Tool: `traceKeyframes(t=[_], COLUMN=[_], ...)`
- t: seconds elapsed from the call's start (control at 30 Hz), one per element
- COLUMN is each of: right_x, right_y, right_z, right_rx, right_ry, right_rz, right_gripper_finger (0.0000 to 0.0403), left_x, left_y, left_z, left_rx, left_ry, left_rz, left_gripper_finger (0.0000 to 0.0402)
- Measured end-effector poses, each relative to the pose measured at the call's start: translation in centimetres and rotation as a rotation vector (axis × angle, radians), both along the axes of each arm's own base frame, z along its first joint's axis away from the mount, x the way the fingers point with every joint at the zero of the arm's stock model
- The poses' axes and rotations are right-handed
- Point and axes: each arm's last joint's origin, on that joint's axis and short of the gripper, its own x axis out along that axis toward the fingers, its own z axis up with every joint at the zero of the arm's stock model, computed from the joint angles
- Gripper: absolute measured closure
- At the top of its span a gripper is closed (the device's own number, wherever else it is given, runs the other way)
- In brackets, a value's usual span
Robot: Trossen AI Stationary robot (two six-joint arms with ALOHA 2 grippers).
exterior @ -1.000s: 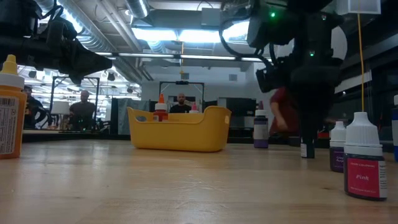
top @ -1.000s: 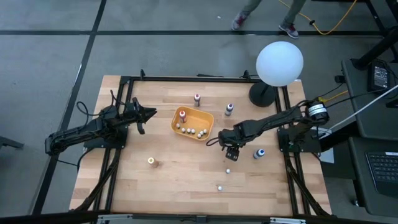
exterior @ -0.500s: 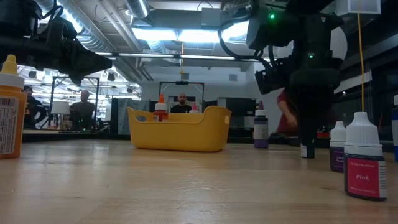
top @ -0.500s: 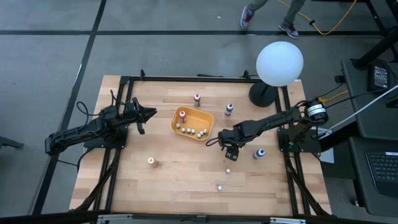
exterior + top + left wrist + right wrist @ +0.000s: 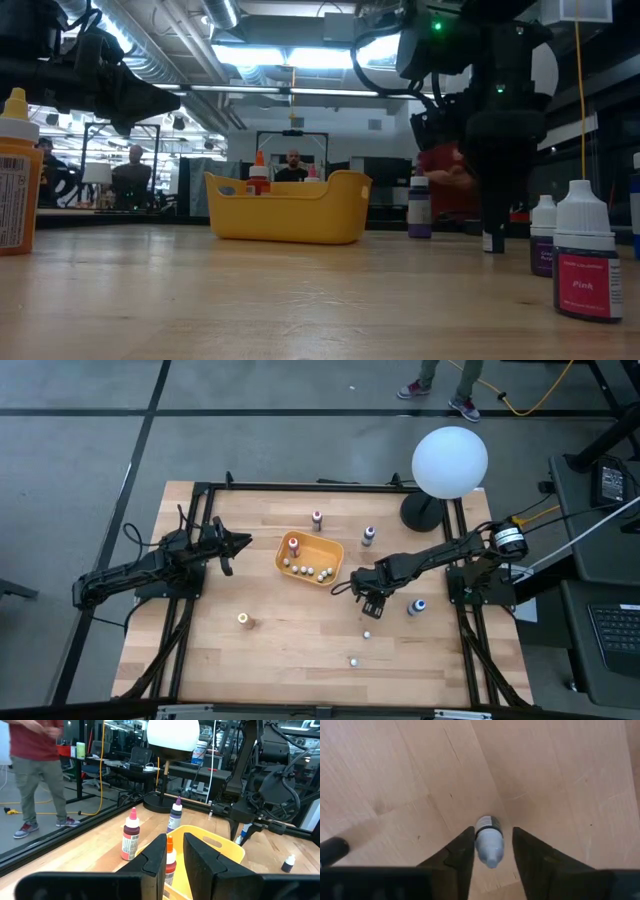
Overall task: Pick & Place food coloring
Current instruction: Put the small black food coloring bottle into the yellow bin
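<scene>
Roughly midway, I'd judge. The yellow tray (image 5: 309, 560) already holds a row of small food-coloring bottles (image 5: 310, 571), white caps up, with one orange-capped bottle (image 5: 292, 543) standing at its far left end. Left on the wooden table (image 5: 250, 660) are a maroon-topped bottle (image 5: 317, 518) beyond the tray, a purple-topped one (image 5: 368, 536) to the right of that, a blue-capped one (image 5: 417, 606) at the right, a white-capped one (image 5: 367, 635) nearer in, another (image 5: 353, 660) at the near edge, and an orange one (image 5: 243, 621) off to the near left.

The right gripper (image 5: 373, 603) is down at the table right of the tray, pointing straight at the wood. Its wrist view shows a small white-capped bottle (image 5: 487, 840) standing between the two fingers (image 5: 460, 851), which sit just beside it on either side; whether they actually pinch it I cannot tell (a sliver of wood seems to show on each side). So that one is about to be lifted, not yet moved.

The left gripper (image 5: 232, 548) waits left of the tray, raised, its fingers (image 5: 156, 855) nearly together with only a narrow gap and nothing between them.

From above, the right arm covers the bottle it is after. From table height, the tray wall hides most of its contents, and the outermost bottles are cut off at the edges. A person walks past beyond the far side.
</scene>
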Motion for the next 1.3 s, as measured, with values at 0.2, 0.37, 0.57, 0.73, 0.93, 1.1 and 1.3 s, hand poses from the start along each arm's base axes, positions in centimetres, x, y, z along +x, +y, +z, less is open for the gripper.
traceKeyframes(t=[0.2, 0.37, 0.57, 0.73, 0.93, 1.1, 1.3], right_x=[0.0, 0.0, 0.6, 2.1, 3.7, 4.5, 5.3], right_y=[0.0, 0.1, 0.1, -0.7, -2.4, -4.4, -7.2], right_z=[0.0, 0.1, 1.0, 3.4, 7.6, 11.2, 14.8], right_rx=[0.016, 0.041, 0.033, 0.007, -0.105, -0.156, -0.199], right_ry=[0.001, 0.003, -0.010, -0.068, -0.106, -0.151, -0.251], right_rz=[0.008, 0.012, 0.047, 0.089, 0.181, 0.241, 0.260], right_gripper_finger=[0.0333, 0.0335, 0.0314, 0.0333, 0.0326, 0.0323, 0.0330], left_x=[0.0, 0.0, 0.0, 0.0, 0.0, 0.0, 0.0], left_y=[0.0, 0.0, 0.0, 0.0, 0.0, 0.0, 0.0], left_z=[0.0, 0.0, 0.0, 0.0, 0.0, 0.0, 0.0], left_rx=[0.000, 0.000, 0.000, 0.000, 0.000, 0.000, 0.000], left_ry=[0.000, 0.000, 0.000, 0.000, 0.000, 0.000, 0.000], left_rz=[0.000, 0.000, 0.000, 0.000, 0.000, 0.000, 0.000], left_gripper_finger=[0.0344, 0.0341, 0.0344, 0.0343, 0.0342, 0.0344, 0.0341])
